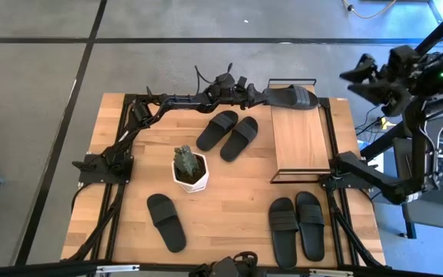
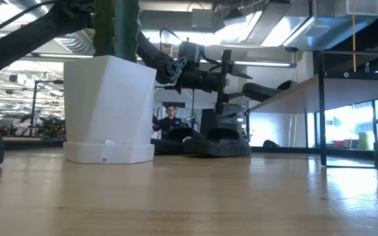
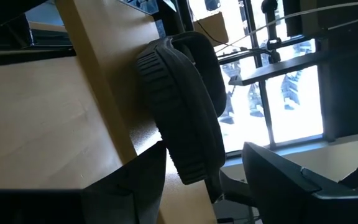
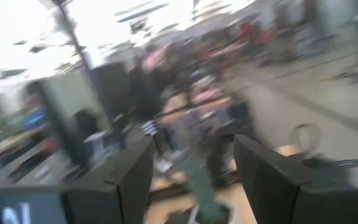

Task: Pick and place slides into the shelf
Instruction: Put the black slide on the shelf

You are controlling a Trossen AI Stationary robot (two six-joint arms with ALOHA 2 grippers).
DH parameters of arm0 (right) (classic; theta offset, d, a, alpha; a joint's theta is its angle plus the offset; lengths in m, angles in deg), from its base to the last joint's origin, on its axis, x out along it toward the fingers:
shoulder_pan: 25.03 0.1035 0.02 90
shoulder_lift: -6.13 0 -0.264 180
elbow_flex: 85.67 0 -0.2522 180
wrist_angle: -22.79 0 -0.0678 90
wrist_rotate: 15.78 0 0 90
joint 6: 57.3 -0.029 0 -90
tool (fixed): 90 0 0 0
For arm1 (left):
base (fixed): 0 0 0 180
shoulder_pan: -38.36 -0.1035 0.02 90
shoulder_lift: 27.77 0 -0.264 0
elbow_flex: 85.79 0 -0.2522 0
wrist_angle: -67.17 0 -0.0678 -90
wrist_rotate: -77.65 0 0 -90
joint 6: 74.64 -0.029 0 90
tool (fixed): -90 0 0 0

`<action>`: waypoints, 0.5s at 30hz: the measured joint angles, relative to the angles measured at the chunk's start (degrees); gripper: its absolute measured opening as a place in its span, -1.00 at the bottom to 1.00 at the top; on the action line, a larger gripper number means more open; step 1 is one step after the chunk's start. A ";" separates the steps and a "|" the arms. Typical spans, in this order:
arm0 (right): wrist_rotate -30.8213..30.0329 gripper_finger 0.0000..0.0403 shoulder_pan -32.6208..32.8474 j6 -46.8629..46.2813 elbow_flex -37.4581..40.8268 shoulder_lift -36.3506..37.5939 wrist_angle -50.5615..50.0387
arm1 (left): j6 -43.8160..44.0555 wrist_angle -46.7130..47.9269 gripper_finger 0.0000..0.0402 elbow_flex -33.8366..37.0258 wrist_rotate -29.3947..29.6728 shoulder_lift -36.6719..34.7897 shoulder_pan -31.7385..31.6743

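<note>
We read no writing. Left gripper point(image 1: 266, 95) holds a matte black slide sandal point(image 1: 291, 97) over the light wooden shelf point(image 1: 299, 137); right gripper point(image 4: 191, 180) is half open.

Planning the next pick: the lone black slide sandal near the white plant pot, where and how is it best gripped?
Likely by the wide strap of the lone matte black slide sandal, coming straight down from above. It lies sole-down on the wooden tabletop, apart from the white plant pot, with open space around it. The raised strap gives a claw something to close across; the flat sole does not.
</note>
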 joint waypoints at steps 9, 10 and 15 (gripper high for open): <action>-11.53 0.09 17.08 12.49 0.00 -3.01 -5.68 | -0.68 0.00 0.00 0.00 0.00 0.00 0.00; -13.10 0.09 18.96 13.53 0.00 -3.43 -6.18 | -0.68 0.00 0.00 0.00 0.00 0.00 -0.04; -20.12 0.09 29.74 17.98 0.00 -6.49 -8.71 | -0.68 0.00 0.00 0.00 0.00 0.00 -0.04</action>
